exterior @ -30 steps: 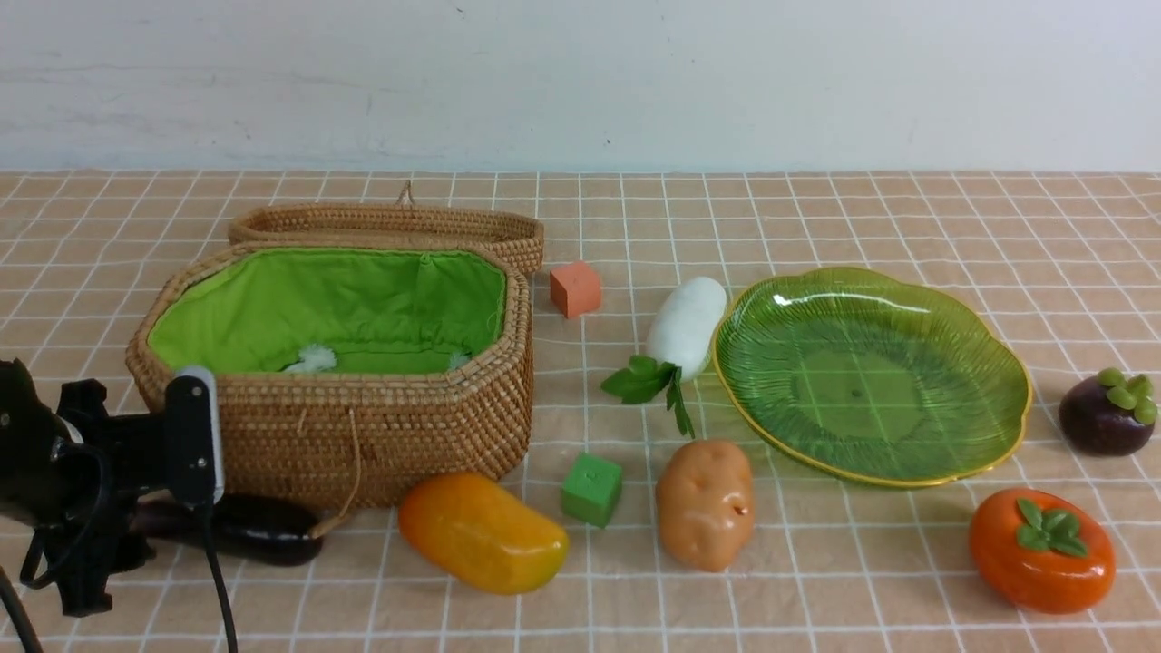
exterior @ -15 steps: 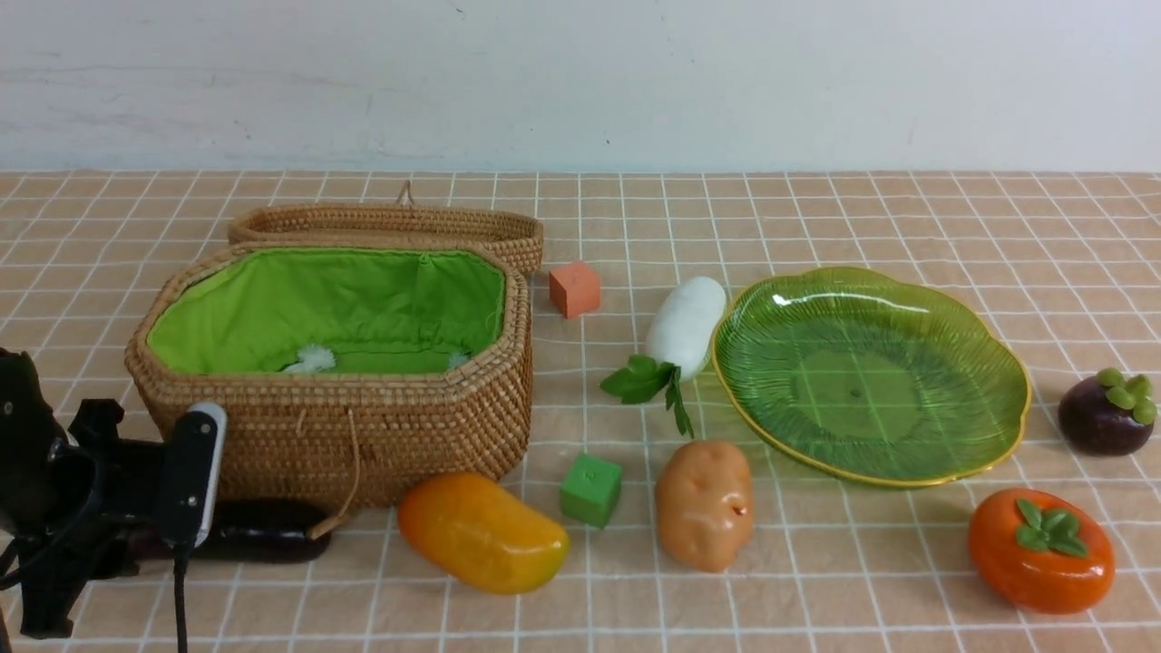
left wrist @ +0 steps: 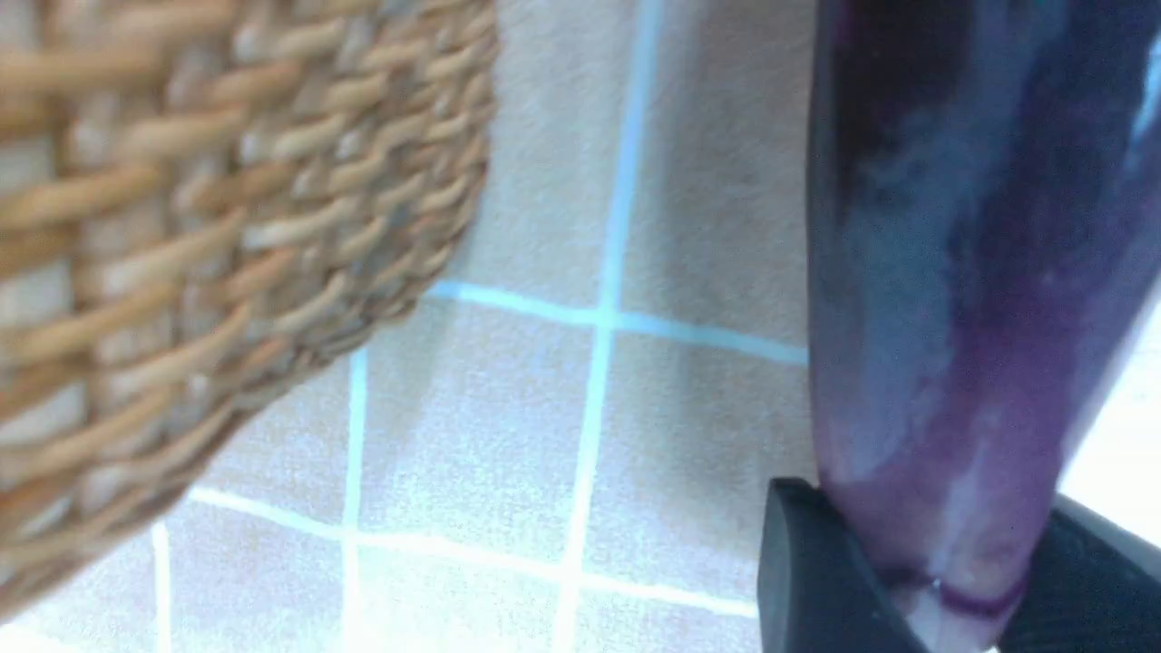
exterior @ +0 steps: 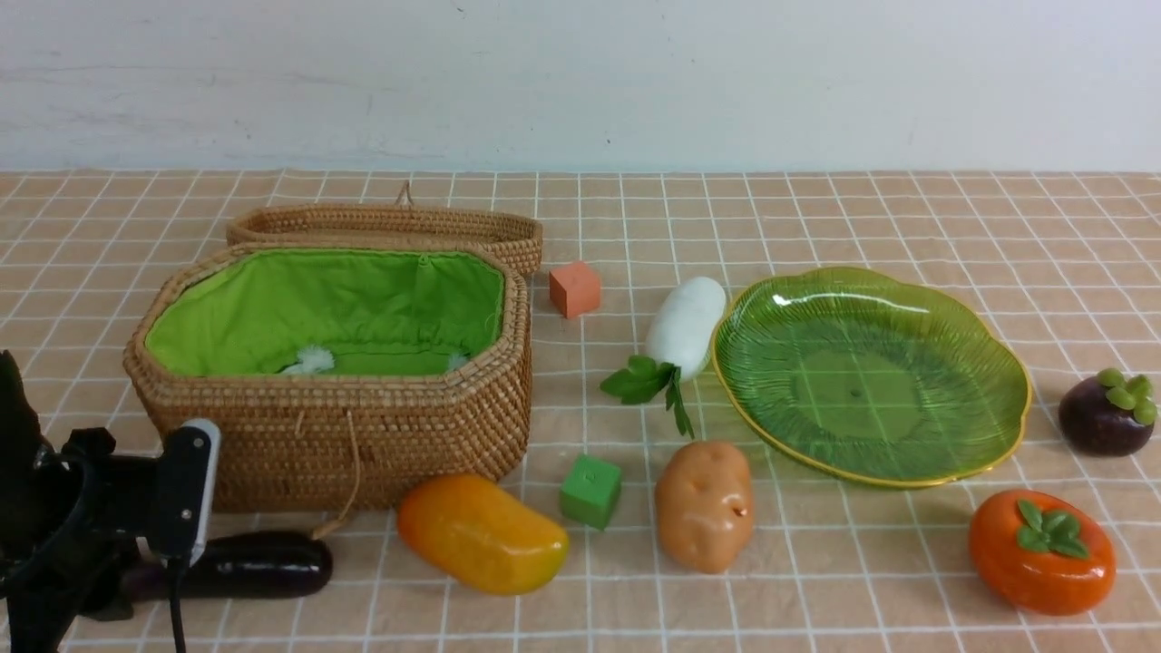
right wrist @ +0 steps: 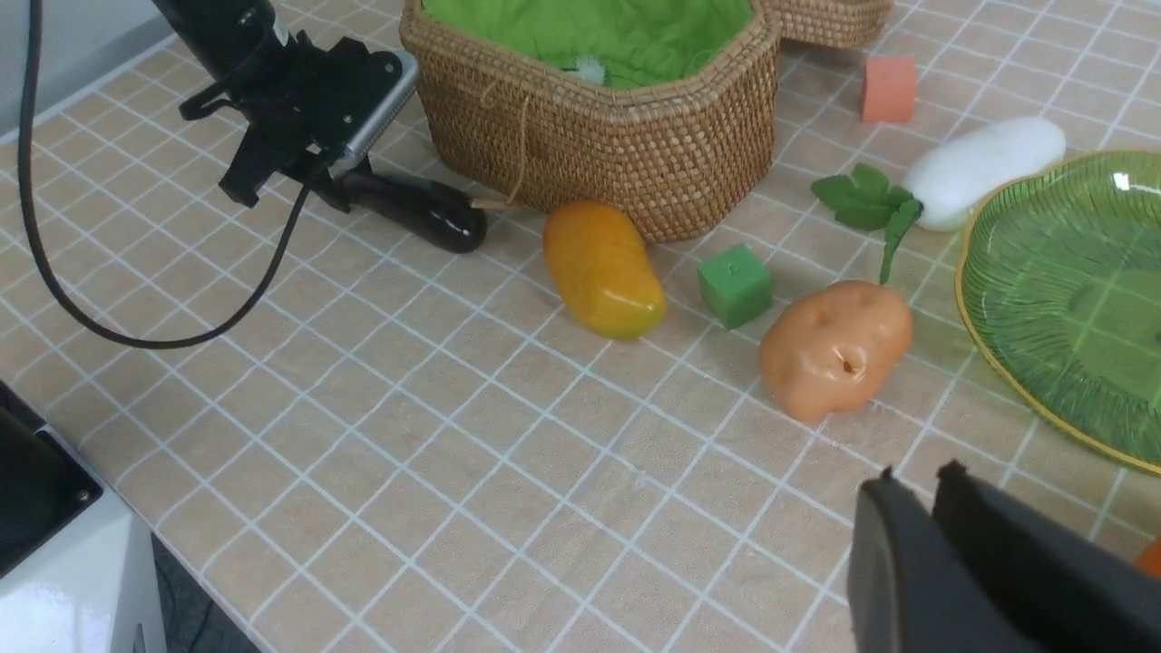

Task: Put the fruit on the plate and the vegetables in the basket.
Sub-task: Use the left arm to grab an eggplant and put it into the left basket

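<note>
At the front foot of the basket (exterior: 363, 435), the eggplant (exterior: 249, 564) lies along the surface (exterior: 816, 227), one end clamped in the left pincer (left wrist: 943, 599). The right pincer (right wrist: 918, 481) hangs above the surface near the potato (right wrist: 834, 349), fingers together. The radish (exterior: 687, 326) lies just beside the plate (exterior: 862, 381).

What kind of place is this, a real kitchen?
Probably not: it looks like a robot practice table. Toy foods like the mango lie on a checked tablecloth before a bare wall, and the left gripper grips the eggplant.
</note>
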